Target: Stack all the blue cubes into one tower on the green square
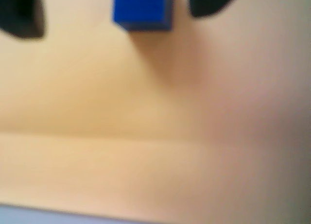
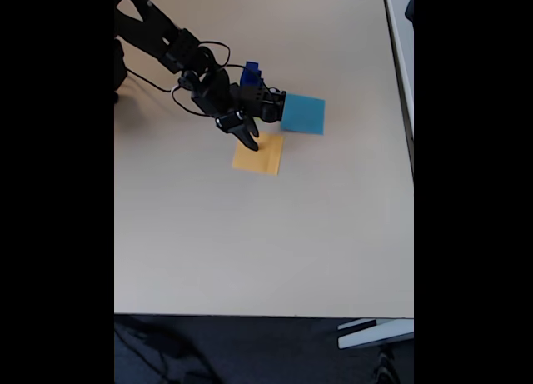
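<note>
Counter (image 2: pixel 250 251): pale, wide, mostly bare. All places below are given relative to the orange-yellow square (image 2: pixel 258 157).

Arm (image 2: pixel 166 42): black, comes in from the upper left of the fixed view and ends over the top-left part of the orange-yellow square.

Cyan-blue square (image 2: pixel 303 114): flat sheet, up and to the right of the orange-yellow square, near it but apart. I cannot pick out a green square in either view.

Tool (image 1: pixel 116 12): in the wrist view two dark tips stand apart, one to each side of a blue cube (image 1: pixel 143 9) that sits on the orange-yellow sheet. Jaws spread, with a gap visible on both sides of the cube; nothing is held.

A second dark-blue cube or short stack (image 2: pixel 251 72) shows behind the arm in the fixed view, up from the orange-yellow square. What it rests on is hidden by the arm.

Risks, as judgement:
- The cube sits closer to one tip than the other. Closing now could push it sideways or twist it before both tips bear on it.
- The wrist view is badly blurred, so the height of the tips against the cube cannot be judged. Too low, and the paper may get dragged.
- A small cube held near its top edge may slip out on the lift.

Containers: none seen.
</note>
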